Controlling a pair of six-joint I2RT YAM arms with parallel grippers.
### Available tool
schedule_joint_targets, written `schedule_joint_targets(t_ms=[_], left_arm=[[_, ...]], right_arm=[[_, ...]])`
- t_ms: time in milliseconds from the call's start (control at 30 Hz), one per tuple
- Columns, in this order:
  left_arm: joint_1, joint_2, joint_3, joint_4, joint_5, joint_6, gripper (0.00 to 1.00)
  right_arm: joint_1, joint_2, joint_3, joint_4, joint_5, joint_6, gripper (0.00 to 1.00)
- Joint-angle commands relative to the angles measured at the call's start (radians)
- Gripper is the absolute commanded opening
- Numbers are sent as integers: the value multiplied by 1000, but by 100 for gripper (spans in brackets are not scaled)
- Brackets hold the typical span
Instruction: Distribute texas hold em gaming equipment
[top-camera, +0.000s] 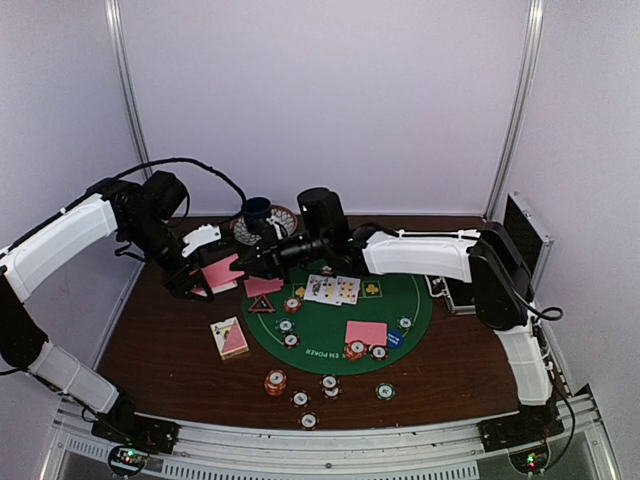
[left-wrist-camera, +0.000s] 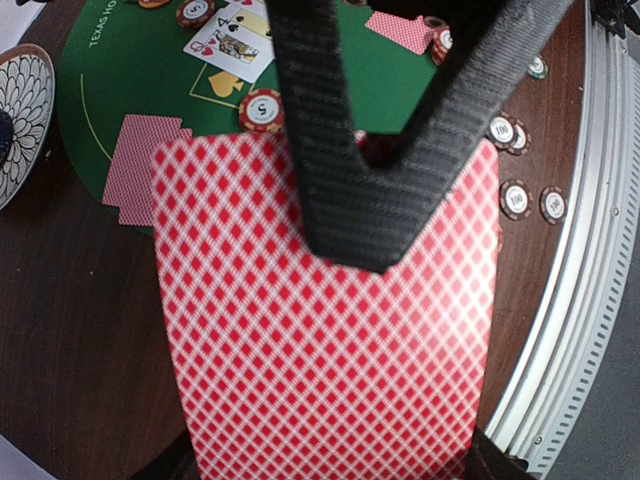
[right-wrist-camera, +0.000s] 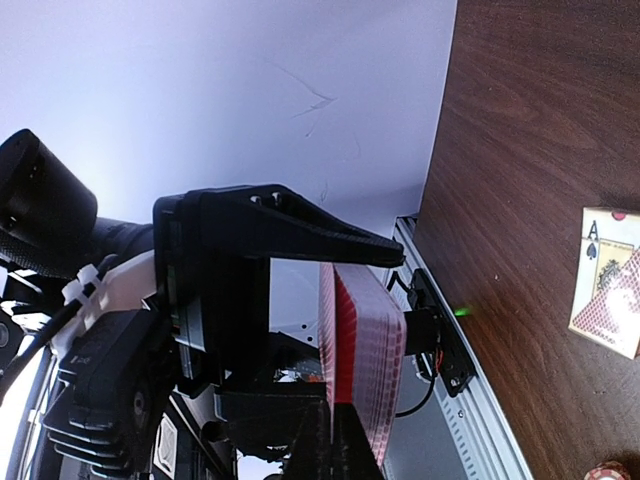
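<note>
Pulling 1 card risks dragging several off the stack of pink-backed diamond-patterned playing cards (left-wrist-camera: 330, 350).
Left tool (top-camera: 205, 272) clamps the stack above the brown wooden desk (top-camera: 160, 350); right tool (top-camera: 245, 262), pinched shut on its edge, may grip 2.

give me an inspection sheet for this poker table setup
surface: brown table with round green mat
job's things: pink-backed deck held in the air; face-up cards, face-down cards and chips on and near the mat
clutter: mug on patterned plate; card box
grippers: left gripper shut on the deck; right gripper shut, tips at the deck's top card, pinch unclear
cables: black cable looping over the left arm
surroundings: white walls; metal case at right
</note>
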Motion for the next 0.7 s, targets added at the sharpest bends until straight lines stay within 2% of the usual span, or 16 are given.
schedule_joint_targets(t_ms=[0, 133, 300, 500, 667], left_arm=[[-2, -13, 23, 21, 11, 2, 0], [-2, -12, 21, 21, 8, 3, 0], [-2, -14, 20, 21, 6, 3, 0], [-2, -12, 19, 22, 8, 2, 0], [-2, -13, 20, 19, 8, 3, 0]], right_arm=[[-26, -24, 7, 4, -18, -26, 0], [-85, -94, -66, -22, -18, -68, 0], [-224, -221, -243, -75, -8, -152, 0], [-404, -321, -392, -355, 59, -401, 0], [-508, -312, -435, -459, 95, -539, 0]])
